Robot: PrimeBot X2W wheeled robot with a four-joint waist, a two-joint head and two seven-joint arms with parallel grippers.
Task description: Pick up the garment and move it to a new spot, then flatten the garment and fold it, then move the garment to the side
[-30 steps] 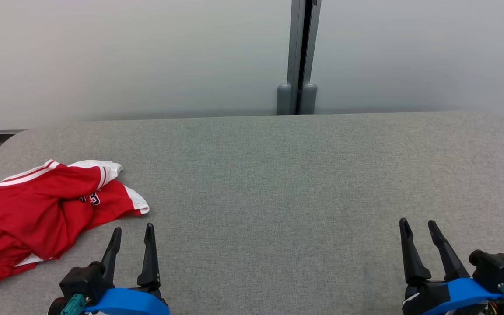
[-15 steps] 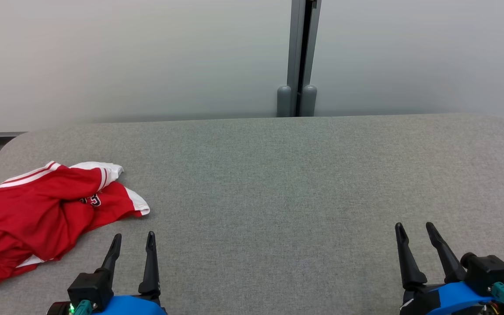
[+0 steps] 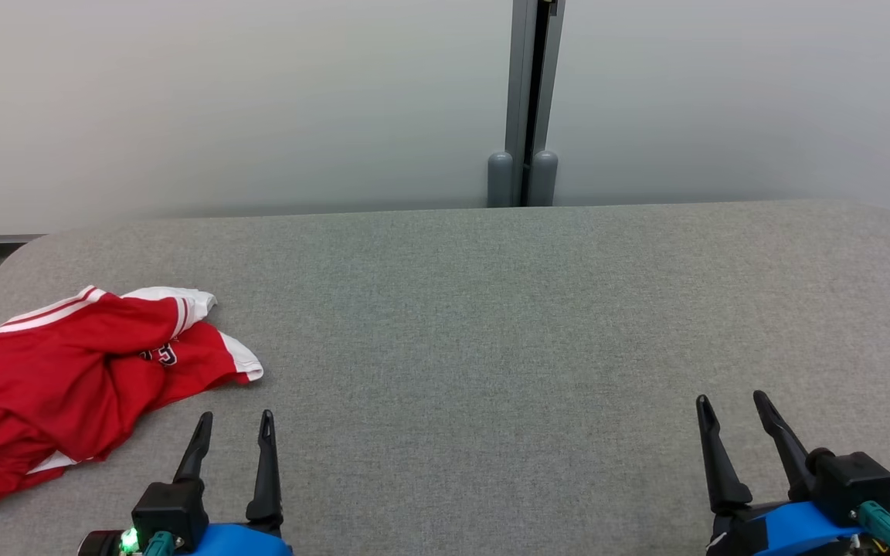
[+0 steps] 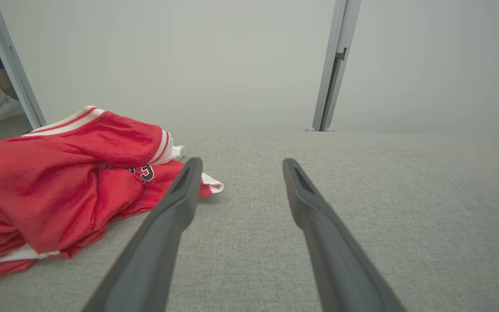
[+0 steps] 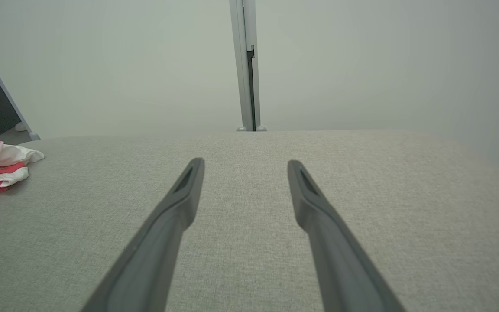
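Left claw (image 3: 236, 417) and right claw (image 3: 731, 398) have drawn slightly back, both wide open and empty over the grey tabletop (image 3: 491, 324), with the crumpled red jersey (image 3: 66, 378) unmoved beside the left one.

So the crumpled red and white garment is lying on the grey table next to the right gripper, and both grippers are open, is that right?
Not quite. The garment lies next to the left gripper, not the right gripper, as the head view shows. It is crumpled on the grey table, and both grippers are open.
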